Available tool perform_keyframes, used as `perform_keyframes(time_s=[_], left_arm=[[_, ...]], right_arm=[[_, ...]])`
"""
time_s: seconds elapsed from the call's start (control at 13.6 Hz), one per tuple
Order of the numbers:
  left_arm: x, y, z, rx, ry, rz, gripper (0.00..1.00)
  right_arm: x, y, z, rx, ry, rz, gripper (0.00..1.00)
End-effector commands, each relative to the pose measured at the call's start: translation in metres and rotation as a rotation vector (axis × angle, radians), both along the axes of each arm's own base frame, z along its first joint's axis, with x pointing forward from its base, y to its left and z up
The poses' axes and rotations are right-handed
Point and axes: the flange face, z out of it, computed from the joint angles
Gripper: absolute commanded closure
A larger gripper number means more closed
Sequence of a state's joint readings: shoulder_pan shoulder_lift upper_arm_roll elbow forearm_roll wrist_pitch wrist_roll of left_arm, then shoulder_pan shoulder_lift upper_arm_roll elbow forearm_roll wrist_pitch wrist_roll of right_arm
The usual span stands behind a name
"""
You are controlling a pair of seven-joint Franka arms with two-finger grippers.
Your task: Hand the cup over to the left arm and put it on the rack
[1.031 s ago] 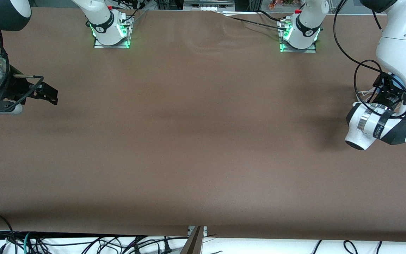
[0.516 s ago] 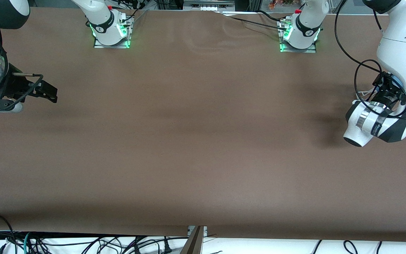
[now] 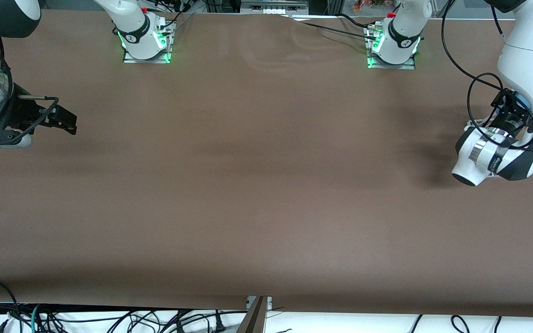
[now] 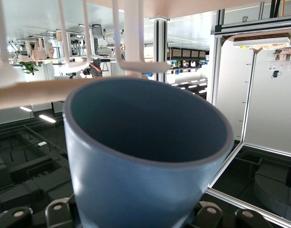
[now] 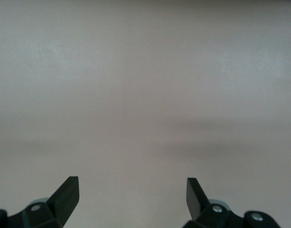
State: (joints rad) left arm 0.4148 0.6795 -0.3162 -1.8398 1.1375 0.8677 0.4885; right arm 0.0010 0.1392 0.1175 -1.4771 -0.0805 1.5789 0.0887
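The light-blue cup (image 4: 140,156) fills the left wrist view, its open mouth toward the camera. My left gripper (image 3: 511,115) is shut on the cup at the left arm's end of the table, and its fingers are hidden by the cup and the arm. A sliver of the cup (image 3: 523,102) shows under the arm in the front view. The rack's white prongs (image 4: 133,38) and pale wooden dowel (image 4: 26,92) stand right at the cup's rim. Bits of the rack (image 3: 475,123) show beside the left wrist. My right gripper (image 3: 65,124) is open and empty over the bare table (image 5: 145,95), waiting.
The brown table (image 3: 257,185) stretches between the arms. The two arm bases (image 3: 146,41) with green lights stand along the edge farthest from the front camera. Cables hang below the table's near edge (image 3: 257,303).
The left arm's wrist has shifted slightly away from the front camera with the cup in its gripper. The right gripper has barely moved.
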Motion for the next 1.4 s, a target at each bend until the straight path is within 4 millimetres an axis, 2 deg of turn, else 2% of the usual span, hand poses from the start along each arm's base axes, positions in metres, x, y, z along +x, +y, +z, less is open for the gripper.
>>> perform_keyframes(time_s=[0.0, 0.29, 0.66, 0.74, 0.81, 0.88, 1.18, 1.33], left_arm=[[-0.005, 0.002, 0.011, 0.006, -0.011, -0.040, 1.00], [-0.014, 0.013, -0.001, 0.001, -0.039, -0.039, 1.00], [-0.013, 0.010, -0.011, 0.012, -0.063, -0.046, 1.00], [-0.012, 0.008, -0.011, 0.012, -0.063, -0.046, 0.97], [-0.010, 0.006, -0.009, 0.015, -0.065, -0.049, 0.63], [-0.009, 0.005, -0.008, 0.013, -0.059, -0.046, 0.01], [0.008, -0.013, 0.000, 0.012, -0.094, -0.043, 0.00], [0.018, -0.015, 0.018, 0.028, -0.096, -0.007, 0.00]], right_arm=[[-0.001, -0.001, 0.007, 0.003, 0.001, 0.015, 0.00], [-0.001, 0.000, 0.007, 0.004, -0.001, 0.018, 0.00], [-0.001, -0.001, 0.007, 0.003, 0.001, 0.015, 0.00], [-0.001, -0.001, 0.007, 0.003, 0.001, 0.015, 0.00], [-0.001, -0.001, 0.007, 0.003, 0.001, 0.015, 0.00], [-0.002, -0.001, 0.007, 0.003, 0.002, 0.015, 0.00], [-0.001, -0.005, 0.007, 0.003, 0.004, 0.011, 0.00], [-0.001, -0.005, 0.007, 0.003, 0.004, 0.011, 0.00]])
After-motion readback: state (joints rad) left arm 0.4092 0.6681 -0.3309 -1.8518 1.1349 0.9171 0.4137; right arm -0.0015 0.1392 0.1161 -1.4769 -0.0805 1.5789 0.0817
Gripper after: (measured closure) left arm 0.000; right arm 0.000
